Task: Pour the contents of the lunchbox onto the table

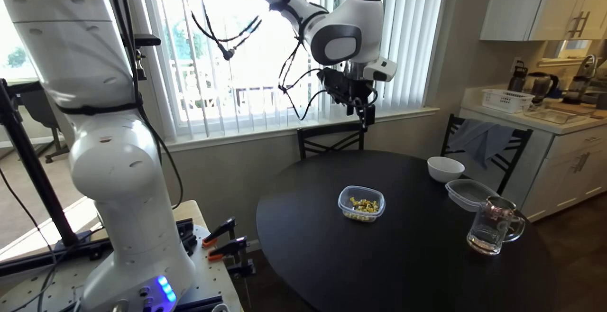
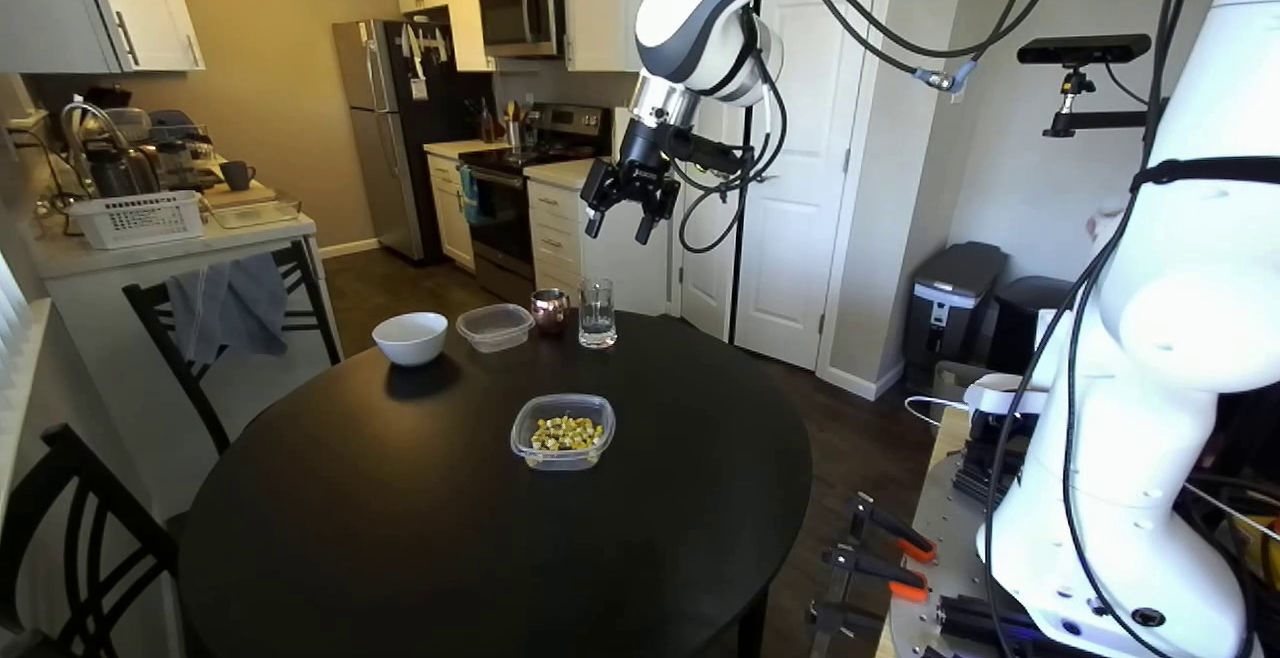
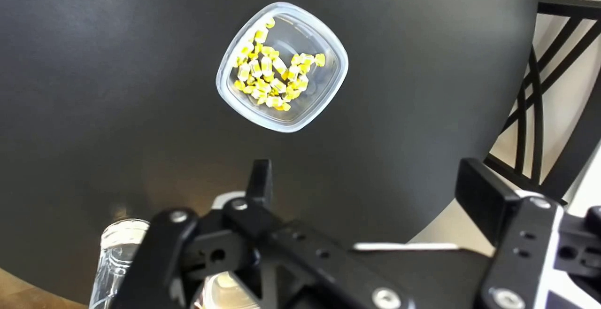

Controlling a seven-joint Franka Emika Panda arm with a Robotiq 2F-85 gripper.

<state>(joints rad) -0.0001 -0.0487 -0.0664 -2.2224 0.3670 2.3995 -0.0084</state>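
The lunchbox, a small clear container with a pale bluish rim, stands upright on the dark round table (image 1: 303, 241). It shows in both exterior views (image 1: 359, 215) (image 2: 563, 463) and at the upper middle of the wrist view (image 3: 305, 41). The contents, small yellow-green pieces (image 1: 364, 205) (image 2: 566, 433) (image 3: 267, 81), lie inside it, heaped to one side. My gripper (image 2: 620, 228) (image 3: 365, 173) is open, with nothing between its fingers. It hangs well above the table, apart from the lunchbox. In an exterior view my gripper (image 1: 359, 115) is seen edge-on before the window.
A white bowl (image 1: 445, 170) (image 2: 411, 340), another clear container (image 1: 467, 192) (image 2: 496, 328), a copper mug (image 2: 549, 310) and a clear glass mug (image 1: 490, 229) (image 2: 597, 318) stand along one side of the table. The glass mug also shows in the wrist view (image 3: 112, 262). Two chairs stand at the table.
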